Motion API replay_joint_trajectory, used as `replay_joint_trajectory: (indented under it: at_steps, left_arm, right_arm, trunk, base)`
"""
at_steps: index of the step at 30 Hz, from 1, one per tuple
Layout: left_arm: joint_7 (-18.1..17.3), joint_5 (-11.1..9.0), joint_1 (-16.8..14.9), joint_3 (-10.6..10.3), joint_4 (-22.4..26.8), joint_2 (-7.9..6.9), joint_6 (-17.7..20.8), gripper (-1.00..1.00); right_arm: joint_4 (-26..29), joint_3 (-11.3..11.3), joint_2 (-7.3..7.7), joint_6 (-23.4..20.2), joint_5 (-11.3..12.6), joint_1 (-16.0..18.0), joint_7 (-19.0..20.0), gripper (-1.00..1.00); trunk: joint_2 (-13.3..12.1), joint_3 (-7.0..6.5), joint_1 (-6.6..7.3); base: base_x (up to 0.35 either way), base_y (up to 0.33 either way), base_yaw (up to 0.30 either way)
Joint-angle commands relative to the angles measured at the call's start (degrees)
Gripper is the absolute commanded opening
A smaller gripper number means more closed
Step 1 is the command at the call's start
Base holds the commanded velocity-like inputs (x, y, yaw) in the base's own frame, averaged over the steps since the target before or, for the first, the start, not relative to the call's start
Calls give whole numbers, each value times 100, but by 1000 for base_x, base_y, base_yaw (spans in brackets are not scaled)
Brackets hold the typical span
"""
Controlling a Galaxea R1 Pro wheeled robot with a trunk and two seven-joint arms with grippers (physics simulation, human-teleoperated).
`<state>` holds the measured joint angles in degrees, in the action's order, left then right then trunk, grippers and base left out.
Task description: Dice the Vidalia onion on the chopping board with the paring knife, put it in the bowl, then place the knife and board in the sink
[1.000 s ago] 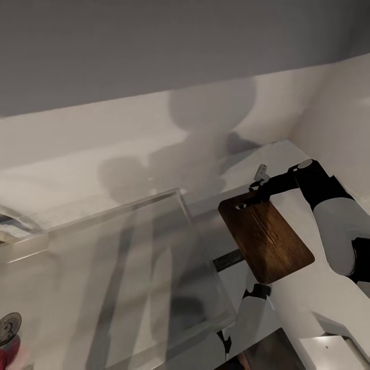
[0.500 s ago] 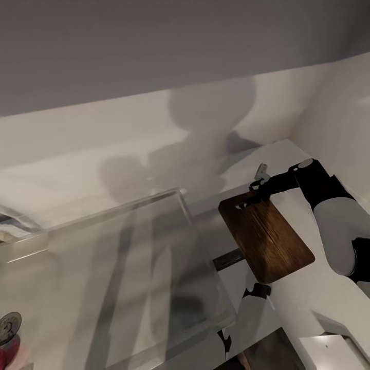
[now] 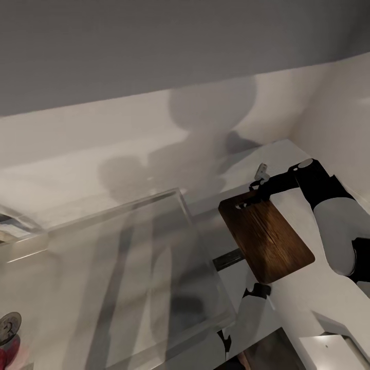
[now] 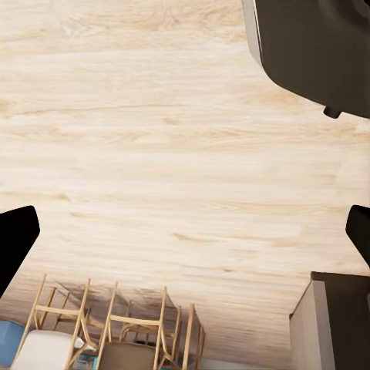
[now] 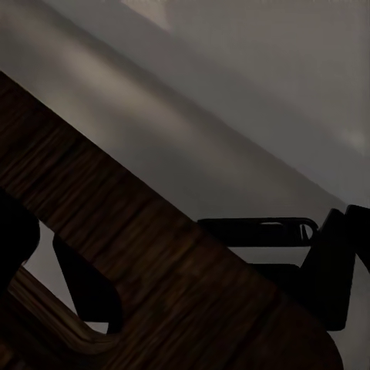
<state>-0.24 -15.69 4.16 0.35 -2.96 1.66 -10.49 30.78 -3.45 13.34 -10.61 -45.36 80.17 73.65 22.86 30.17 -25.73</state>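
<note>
Looking down over the sink (image 3: pixel 128 267), the head view shows its grey basin nearest the robot, with the round drain (image 3: pixel 9 326) at its near left corner and a pinkish-red onion (image 3: pixel 5 357) just beside the drain at the picture's edge. Right of the sink lies the chopping board (image 3: pixel 267 239), dark brown with visible grain, flat on the white countertop (image 3: pixel 288 293). At the board's far end, by its handle slot, the right gripper (image 3: pixel 255 187) meets the board's edge; the right wrist view shows the board (image 5: pixel 154 254) between the dark fingers (image 5: pixel 331 270), not yet closed on it. The left gripper (image 4: pixel 185 231) stands wide apart, grasping nothing, over pale wood floor (image 4: pixel 154 139), with wooden chairs (image 4: pixel 116 324) beyond.
</note>
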Motion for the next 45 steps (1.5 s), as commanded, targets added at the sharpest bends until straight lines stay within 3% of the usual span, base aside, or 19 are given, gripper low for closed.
replay_joint_trajectory:
  at_steps: [1, 9, 25, 45]
  left_arm:
    - [-3, -22, -4, 0, -12, 1, -32, 100]
    - [-3, -22, -3, 0, -12, 1, -32, 100]
    - [-2, -13, -3, -18, 23, -78, -32, 100]
    - [-3, -13, -3, -27, 15, -78, -32, 100]
  right_arm:
    - [-45, -24, -11, -74, -23, -2, 42, 100]
    - [-47, -24, -72, -73, -26, -2, 43, 100]
    - [-45, -30, -551, 221, -42, -2, 35, 100]
    - [-45, -33, -552, 226, -47, -2, 35, 100]
  trunk:
    - [5, 8, -6]
    - [5, 8, -6]
    - [5, 6, -6]
    - [5, 6, -6]
  base:
    - [0, 0, 0]
    - [0, 0, 0]
    - [0, 0, 0]
    - [0, 0, 0]
